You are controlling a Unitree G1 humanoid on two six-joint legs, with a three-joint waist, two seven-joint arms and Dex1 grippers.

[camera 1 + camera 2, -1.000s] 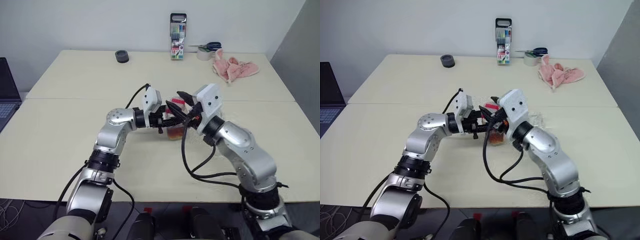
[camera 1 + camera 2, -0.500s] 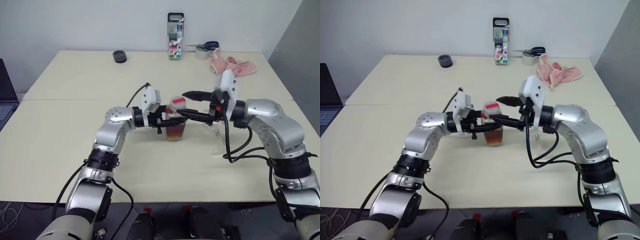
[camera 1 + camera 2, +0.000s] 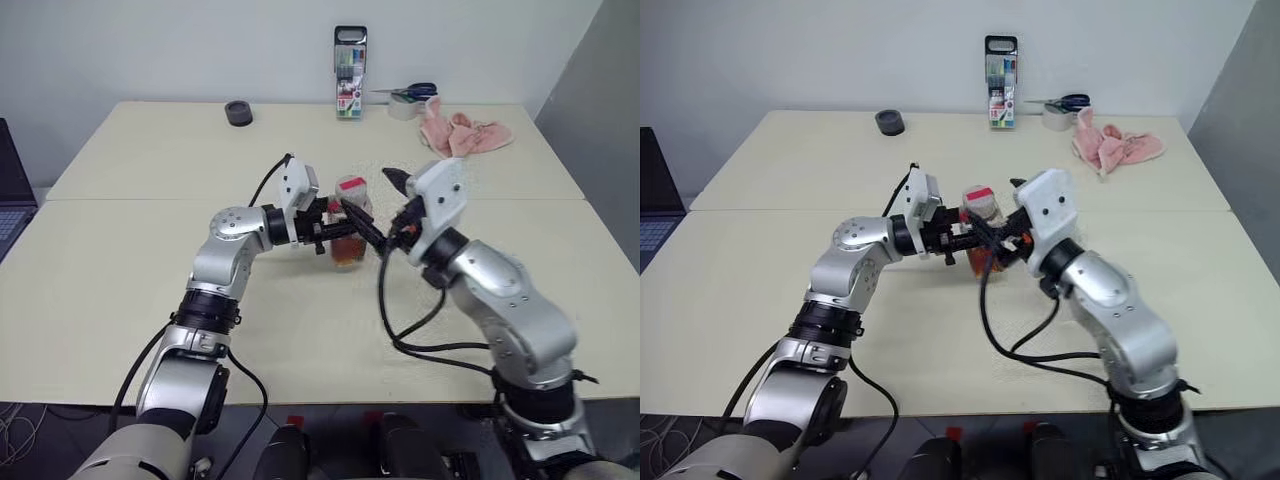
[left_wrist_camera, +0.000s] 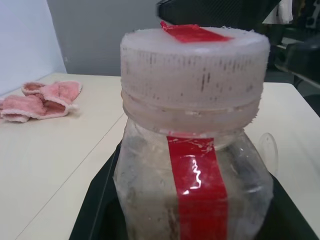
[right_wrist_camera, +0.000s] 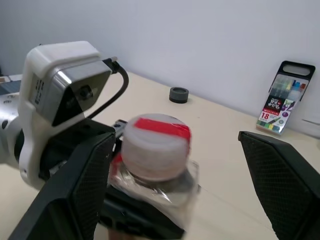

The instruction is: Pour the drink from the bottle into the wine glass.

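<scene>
Right jaws wide astride bottle [image 5: 156, 150] cap

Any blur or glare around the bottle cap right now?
Right wrist view: the bottle and its cap smear with motion blur while the marker case stays crisp. Left wrist view: cap sharp, glare on the red label strip, pink cloth soft.

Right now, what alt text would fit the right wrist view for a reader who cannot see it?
The right end effector is open, one black finger on each side of the bottle's white cap with its red strip, while the left end effector holds the bottle by its body. Behind on the table are a marker case and a small dark ring.
</scene>
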